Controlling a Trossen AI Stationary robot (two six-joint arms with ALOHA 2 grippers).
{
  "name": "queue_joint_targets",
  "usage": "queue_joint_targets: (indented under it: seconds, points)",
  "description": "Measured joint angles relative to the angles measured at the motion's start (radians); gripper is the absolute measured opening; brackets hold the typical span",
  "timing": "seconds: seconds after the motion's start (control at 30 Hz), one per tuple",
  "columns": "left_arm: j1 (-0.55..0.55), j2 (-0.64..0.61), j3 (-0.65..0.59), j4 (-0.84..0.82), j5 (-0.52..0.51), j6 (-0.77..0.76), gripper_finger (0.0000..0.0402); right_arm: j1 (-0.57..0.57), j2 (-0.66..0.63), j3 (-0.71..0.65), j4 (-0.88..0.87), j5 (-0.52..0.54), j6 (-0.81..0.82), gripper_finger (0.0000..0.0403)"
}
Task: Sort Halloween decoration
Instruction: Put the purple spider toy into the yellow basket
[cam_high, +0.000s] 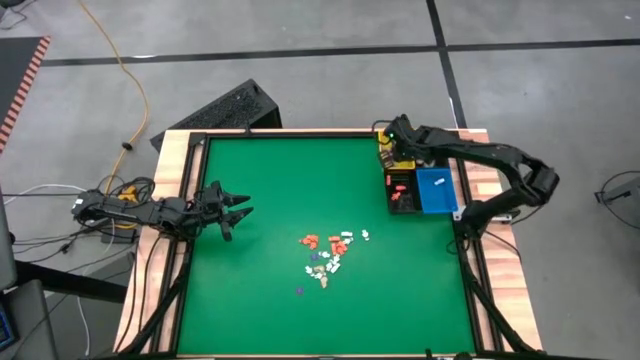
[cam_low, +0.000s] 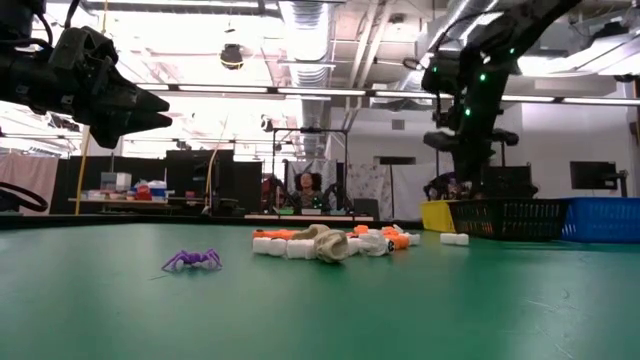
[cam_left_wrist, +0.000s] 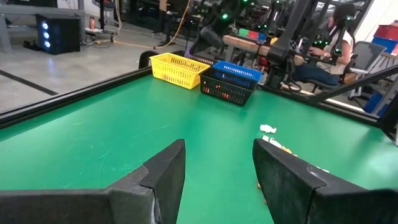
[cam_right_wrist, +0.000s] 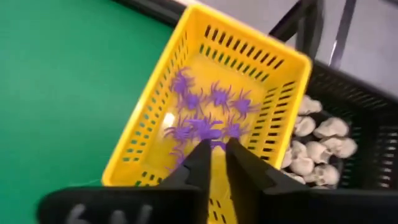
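The Halloween decoration lies as a loose pile (cam_high: 325, 255) of cream-white, orange-red and purple trinkets on the middle of the green mat. One purple spider (cam_low: 192, 260) lies apart on the mat. My right gripper (cam_right_wrist: 216, 148) hangs over the yellow bin (cam_right_wrist: 137, 143) at the far right, fingers pointing down and slightly open. Several purple spiders (cam_right_wrist: 211, 102) lie on the bin's floor. My left gripper (cam_high: 240, 210) waits open and level above the table's left side, with nothing between its fingers (cam_left_wrist: 168, 168). My right gripper stands with its fingertips just above one purple spider (cam_right_wrist: 202, 129) in the yellow bin. I cannot tell whether the fingers touch that spider or whether it lies loose among the others.
A black bin (cam_right_wrist: 348, 124) holding cream-white skulls (cam_right_wrist: 320, 149) stands beside the yellow one, and a blue bin (cam_high: 435, 190) beside that. All three sit by the table's right rim. The green mat (cam_high: 250, 300) has a raised black border.
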Motion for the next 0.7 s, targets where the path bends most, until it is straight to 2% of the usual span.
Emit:
queue_joint_targets:
  seconds: [0.17,0.3,0.47,0.57,0.63,0.7]
  points:
    - [0.000,0.000,0.000,0.000,0.000,0.000,0.0178,-0.015,0.017,0.000,0.008,-0.009,-0.003,0.0144]
    - [0.000,0.000,0.000,0.000,0.000,0.000,0.0178,-0.013,0.016,0.017,-0.001,-0.011,-0.014,0.0175]
    - [0.000,0.000,0.000,0.000,0.000,0.000,0.0178,-0.007,0.017,0.046,-0.013,-0.008,-0.044,0.0187]
    - [0.000,0.000,0.000,0.000,0.000,0.000,0.0178,-0.014,0.022,0.076,-0.035,-0.031,-0.106,0.0187]
    - [0.000,0.000,0.000,0.000,0.000,0.000,0.0178,-0.001,0.019,0.083,-0.019,-0.012,-0.079,0.0185]
    - [0.000,0.000,0.000,0.000,0.000,0.000,0.0178,0.005,0.019,0.093,-0.028,-0.013,-0.120,0.0181]
